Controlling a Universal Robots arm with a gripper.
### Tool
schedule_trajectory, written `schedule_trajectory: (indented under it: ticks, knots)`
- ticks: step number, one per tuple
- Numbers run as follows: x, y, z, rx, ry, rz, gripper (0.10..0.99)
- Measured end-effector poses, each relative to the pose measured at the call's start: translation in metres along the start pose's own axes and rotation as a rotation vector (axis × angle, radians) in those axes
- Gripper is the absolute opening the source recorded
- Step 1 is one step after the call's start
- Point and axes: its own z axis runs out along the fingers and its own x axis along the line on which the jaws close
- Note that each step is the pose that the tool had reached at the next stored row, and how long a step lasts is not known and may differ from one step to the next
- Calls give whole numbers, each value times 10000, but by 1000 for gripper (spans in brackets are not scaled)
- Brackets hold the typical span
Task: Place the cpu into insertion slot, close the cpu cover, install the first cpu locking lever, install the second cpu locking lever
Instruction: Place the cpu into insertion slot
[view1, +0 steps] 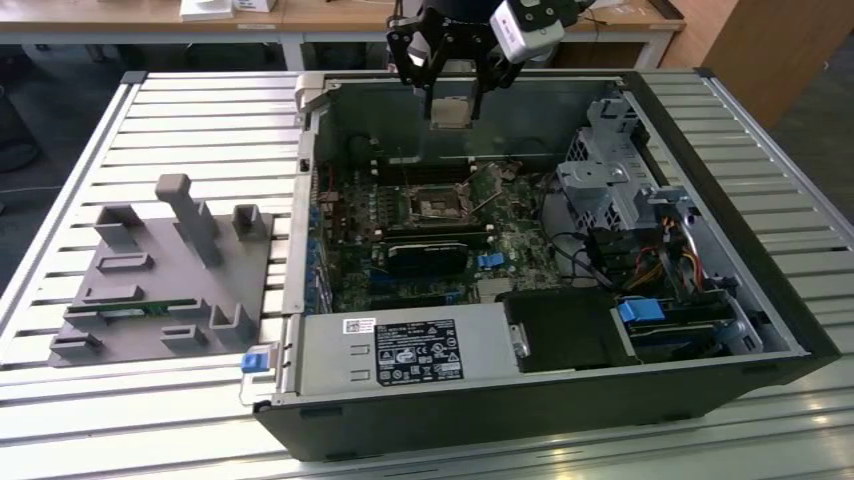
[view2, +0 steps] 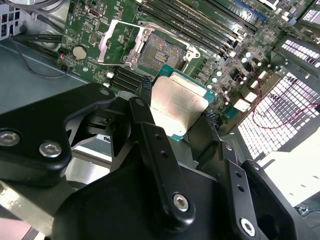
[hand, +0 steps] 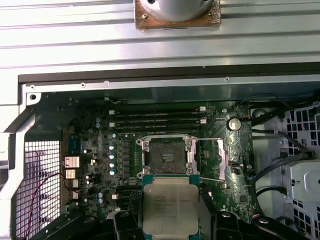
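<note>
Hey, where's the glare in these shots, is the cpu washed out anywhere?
Second wrist view: the cpu glares near white, and the perforated case wall is blown out white. First wrist view: the cpu is evenly lit, the slot dim. Exterior view: the case interior is shaded, the table bright.

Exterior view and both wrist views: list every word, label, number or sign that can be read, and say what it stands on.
No text can be quoted; all print is too small or blurred.
Black label on the power supply: lines of print and symbols, unreadable.
White sticker on the same power supply: unreadable.
cpu, metal top, first wrist view: faint lines of print, unreadable.
</note>
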Motion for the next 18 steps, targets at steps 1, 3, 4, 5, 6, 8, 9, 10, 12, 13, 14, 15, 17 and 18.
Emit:
schedule_trajectory:
  ticks: [1,3,4,5,6,8,9,10,12,13,14,15,17,18]
  knots:
    - [0,0,0,0,0,5,537]
    - [0,0,0,0,-1,15,537]
    - [0,0,0,0,-2,20,537]
    - [0,0,0,0,-2,25,537]
    - [0,0,0,0,-3,31,537]
    - [0,0,0,0,-4,45,537]
    - [0,0,0,-1,-5,52,537]
    - [0,0,0,-1,-5,59,537]
    - [0,0,0,-1,-7,79,537]
    - [0,0,0,-1,-8,94,537]
    - [0,0,0,-2,-10,114,537]
    - [0,0,0,-2,-12,136,537]
    - [0,0,0,-4,-18,199,537]
    - [0,0,0,-4,-21,238,537]
